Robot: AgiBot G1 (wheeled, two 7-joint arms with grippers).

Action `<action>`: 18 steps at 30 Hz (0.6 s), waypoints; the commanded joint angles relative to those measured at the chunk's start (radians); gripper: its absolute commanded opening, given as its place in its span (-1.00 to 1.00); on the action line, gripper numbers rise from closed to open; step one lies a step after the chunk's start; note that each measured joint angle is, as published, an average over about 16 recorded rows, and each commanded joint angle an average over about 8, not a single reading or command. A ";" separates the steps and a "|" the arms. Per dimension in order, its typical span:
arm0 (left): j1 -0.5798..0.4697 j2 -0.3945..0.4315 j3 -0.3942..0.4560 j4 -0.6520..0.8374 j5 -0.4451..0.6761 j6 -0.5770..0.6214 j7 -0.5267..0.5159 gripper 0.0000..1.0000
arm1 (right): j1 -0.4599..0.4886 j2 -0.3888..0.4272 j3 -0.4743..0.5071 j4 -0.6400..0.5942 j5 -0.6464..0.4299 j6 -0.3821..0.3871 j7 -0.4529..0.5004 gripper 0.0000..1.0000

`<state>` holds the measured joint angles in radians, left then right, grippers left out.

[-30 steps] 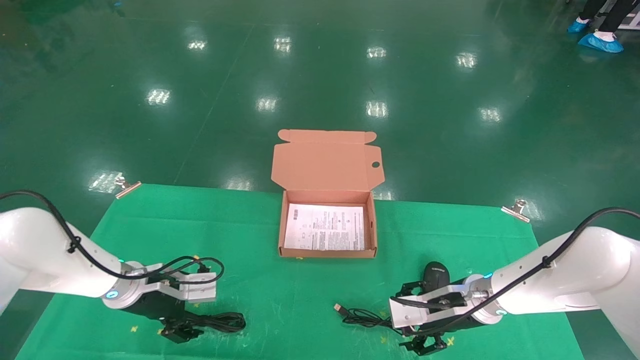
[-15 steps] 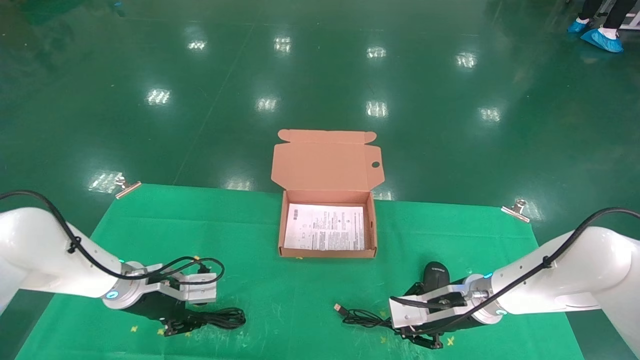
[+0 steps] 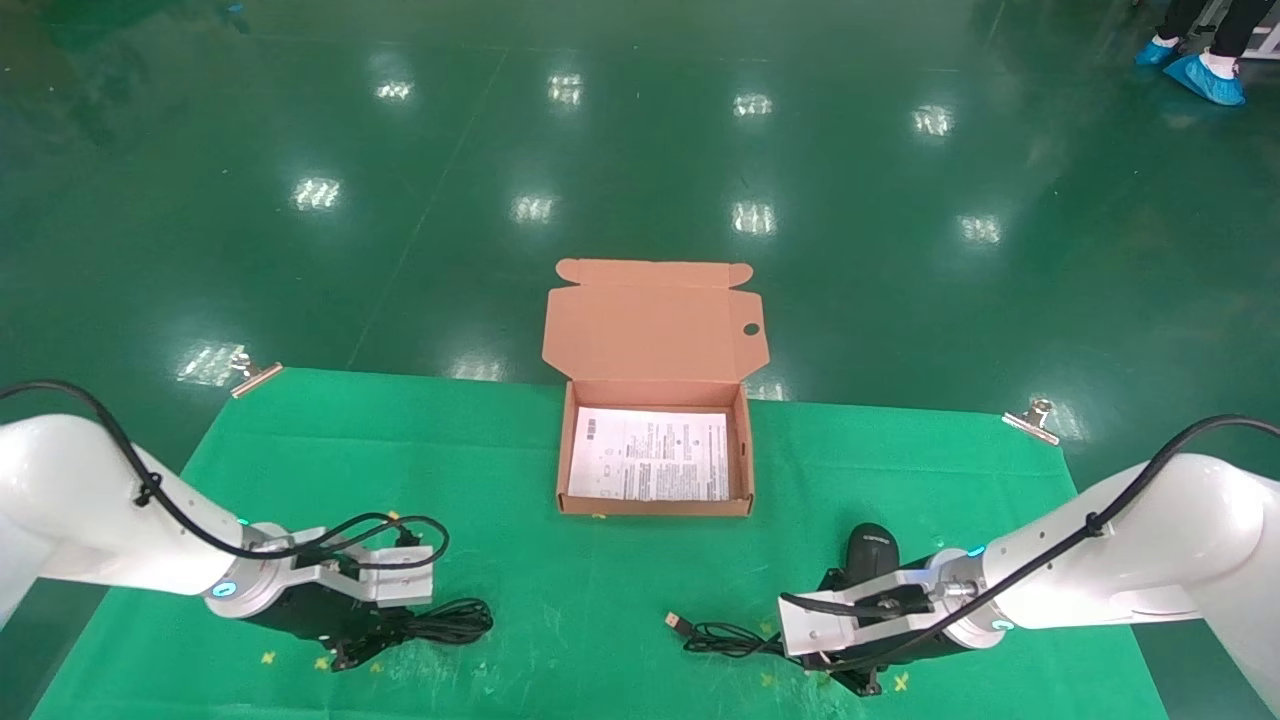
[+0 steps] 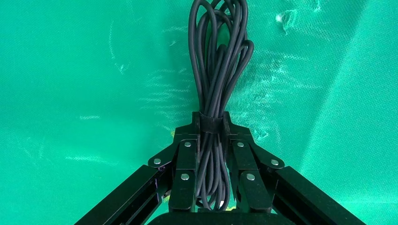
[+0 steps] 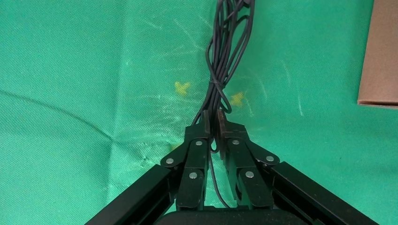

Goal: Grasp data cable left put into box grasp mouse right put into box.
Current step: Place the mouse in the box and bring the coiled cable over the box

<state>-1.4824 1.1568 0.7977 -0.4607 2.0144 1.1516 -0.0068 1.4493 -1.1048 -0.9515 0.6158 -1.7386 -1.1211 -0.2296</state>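
Note:
The data cable [image 3: 440, 624] [image 4: 218, 61], a black bundle in long loops, lies on the green cloth at the front left. My left gripper [image 3: 345, 655] [image 4: 210, 118] is shut on its bound end. The black mouse [image 3: 872, 548] sits at the front right, partly hidden behind my right wrist. Its thin cord [image 3: 725, 637] [image 5: 224, 51] runs left to a silver USB plug [image 3: 677, 621]. My right gripper [image 3: 860, 684] [image 5: 213, 117] is shut on that cord, not on the mouse body. The box [image 3: 655, 508] stands open at the table's middle back, with a white sheet [image 3: 650, 455] inside.
The box's lid [image 3: 655, 320] leans back over the table's far edge. Metal clips [image 3: 255, 372] [image 3: 1030, 415] hold the cloth's far corners. A corner of the box [image 5: 382, 56] shows in the right wrist view. Shiny green floor lies beyond.
Both grippers have closed from open: the left onto the data cable bundle, the right onto the mouse's cord. The cable bundle shifted slightly.

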 commanded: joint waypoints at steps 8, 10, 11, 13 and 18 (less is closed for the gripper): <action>0.000 0.000 0.000 -0.001 0.000 0.000 0.000 -1.00 | 0.000 0.000 0.000 0.001 0.000 0.000 0.001 -1.00; 0.000 0.000 0.000 0.000 0.000 0.000 0.000 -1.00 | 0.000 0.000 0.000 0.000 0.000 0.000 0.000 -1.00; 0.000 0.000 0.000 0.000 0.000 0.000 0.000 -1.00 | 0.000 0.000 0.000 0.000 0.000 0.000 0.000 -1.00; 0.000 0.000 0.000 0.000 0.000 0.000 0.000 -1.00 | 0.001 0.001 0.001 0.000 0.001 0.000 0.001 -1.00; -0.006 -0.007 -0.001 -0.008 0.002 -0.004 0.004 -1.00 | 0.016 0.017 0.009 0.016 0.008 -0.006 0.012 -1.00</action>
<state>-1.4910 1.1457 0.7951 -0.4755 2.0152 1.1468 -0.0036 1.4698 -1.0780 -0.9378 0.6454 -1.7266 -1.1290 -0.2100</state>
